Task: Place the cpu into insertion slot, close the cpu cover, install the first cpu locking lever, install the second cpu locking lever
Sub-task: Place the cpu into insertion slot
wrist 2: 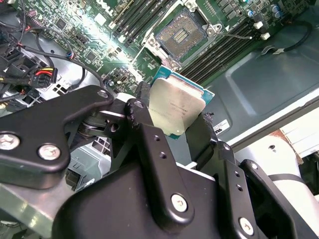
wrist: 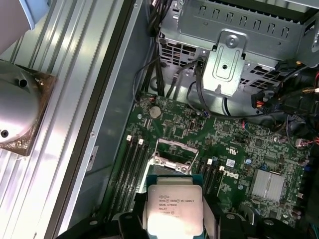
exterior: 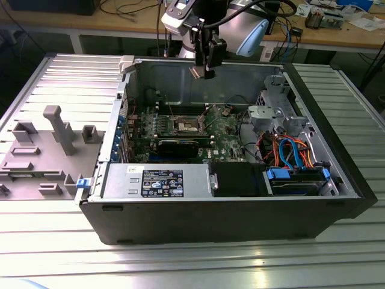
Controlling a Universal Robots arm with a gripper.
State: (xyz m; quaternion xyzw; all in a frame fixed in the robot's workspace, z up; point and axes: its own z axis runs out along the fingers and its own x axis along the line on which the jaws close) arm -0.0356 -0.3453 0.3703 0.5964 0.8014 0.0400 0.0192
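- The end effector (exterior: pixel 203 73) hangs above the open computer case (exterior: pixel 210 220), clamped on the cpu (exterior: pixel 196 71), which it holds tilted in the air above the case floor.
- In the second wrist view its black fingers (wrist 2: pixel 142 107) press on two opposite edges of the cpu (wrist 2: pixel 175 107); the chip's silvery top faces the camera, and a green edge shows behind it.
- Outside the case, to the exterior view's left, a grey moulded fixture tray (exterior: pixel 42 144) lies on the ribbed metal tabletop (exterior: pixel 192 265).
- Inside the case, in the near corner on the exterior view's left, sits a power supply (exterior: pixel 156 180) with a label on top.
- On the case floor lies the green motherboard (exterior: pixel 225 137), with the insertion slot (exterior: pixel 185 124) in its middle part.
- The second wrist view shows the insertion slot (wrist 2: pixel 180 36) with its contact field uncovered; the cpu hangs apart from it.
- In the first wrist view the cpu (wrist: pixel 174 209) sits just short of the slot's silvery frame (wrist: pixel 173 152), and dark memory slots (wrist: pixel 130 164) run beside that frame.
- Toward the case's side on the exterior view's right stand a metal drive cage (exterior: pixel 271 108), a bundle of orange and blue cables (exterior: pixel 289 150) and a blue-trimmed drive bay (exterior: pixel 298 177).
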